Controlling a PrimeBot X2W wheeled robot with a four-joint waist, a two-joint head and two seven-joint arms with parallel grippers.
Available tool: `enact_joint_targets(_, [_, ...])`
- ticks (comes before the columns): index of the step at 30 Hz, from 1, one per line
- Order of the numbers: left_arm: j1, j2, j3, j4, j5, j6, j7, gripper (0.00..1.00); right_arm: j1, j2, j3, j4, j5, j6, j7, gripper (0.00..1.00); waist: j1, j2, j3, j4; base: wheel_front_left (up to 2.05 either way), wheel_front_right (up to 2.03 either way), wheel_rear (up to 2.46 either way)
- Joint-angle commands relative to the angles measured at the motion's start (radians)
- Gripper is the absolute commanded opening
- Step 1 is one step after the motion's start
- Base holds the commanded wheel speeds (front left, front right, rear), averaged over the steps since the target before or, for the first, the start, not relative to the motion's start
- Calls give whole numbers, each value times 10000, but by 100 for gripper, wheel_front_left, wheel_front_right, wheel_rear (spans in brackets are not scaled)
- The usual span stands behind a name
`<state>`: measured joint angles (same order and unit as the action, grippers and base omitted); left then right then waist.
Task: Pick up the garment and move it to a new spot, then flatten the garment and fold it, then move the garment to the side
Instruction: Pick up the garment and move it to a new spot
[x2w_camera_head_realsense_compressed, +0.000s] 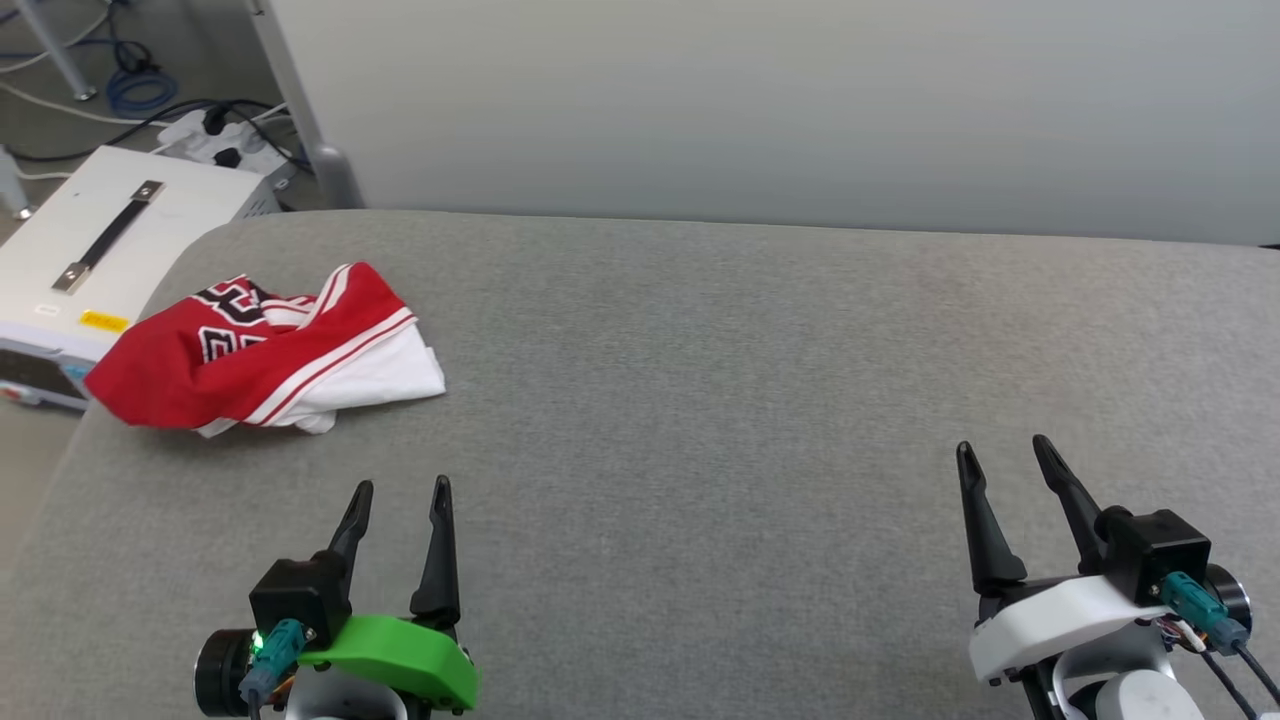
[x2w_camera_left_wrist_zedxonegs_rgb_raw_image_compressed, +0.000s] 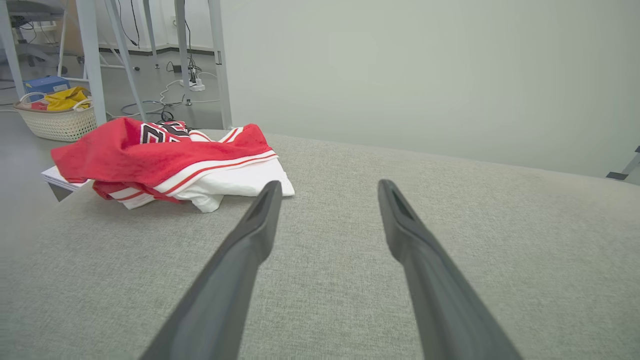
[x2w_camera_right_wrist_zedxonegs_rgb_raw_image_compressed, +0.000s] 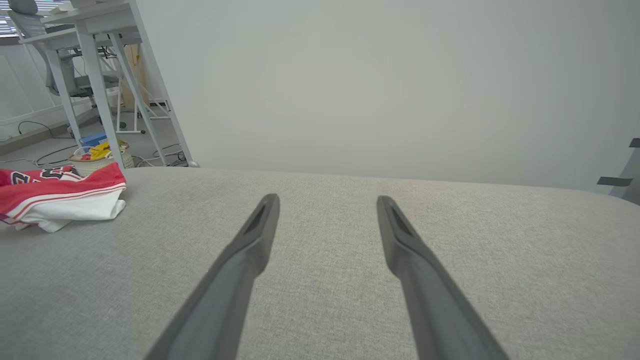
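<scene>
Garment, a crumpled red jersey-style shirt with white short sleeves and red-and-white striped trim (x2w_camera_head_realsense_compressed: 265, 350), is my target, and I judge the pickup not yet begun. Nearest me, the left fingers (x2w_camera_head_realsense_compressed: 438, 550), long and dark on a green mount, stand spread with nothing between them, well above the near edge of the grey fabric-covered counter (x2w_camera_head_realsense_compressed: 700, 400). The right fingers (x2w_camera_head_realsense_compressed: 985, 530), on a white mount, are likewise spread and empty, well apart to the right. I read both as parked in a ready pose, wide enough to take a thick fold of cloth.

Farther out, the shirt lies bunched at the counter's far-left corner. Its white sleeve points toward the middle, the black numerals sit on the far side, and the red hem is at the rim, perhaps a little over it. It is ahead and left of the left fingers and touches neither pair, so that arm looks the natural one to reach. The broad middle seems the sensible new spot for flattening.

Beyond the corner, on the floor, a white box with a dark strap handle (x2w_camera_head_realsense_compressed: 110, 240) stands beside a power strip and cables (x2w_camera_head_realsense_compressed: 225, 135). Cloth dragged leftward could slide off toward them. Behind it all rises a plain pale wall (x2w_camera_head_realsense_compressed: 760, 100).
</scene>
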<state>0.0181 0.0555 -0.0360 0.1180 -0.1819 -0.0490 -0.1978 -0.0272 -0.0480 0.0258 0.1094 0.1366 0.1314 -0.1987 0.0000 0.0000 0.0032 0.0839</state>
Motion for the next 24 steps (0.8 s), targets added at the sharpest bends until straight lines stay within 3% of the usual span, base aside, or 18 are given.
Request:
enact_joint_targets(1, [-95,-42,-22,42,-130,-59,-116,100,-125,-19,88,60,79,-6,-113,100,0,0,3,385,0,0,0])
enact_joint_targets(24, [17,-52,-1,368,-375,-293,-593,100,-197,-21,756,433,608,-7,-584,100,0,0,-42,3179,0,0,0])
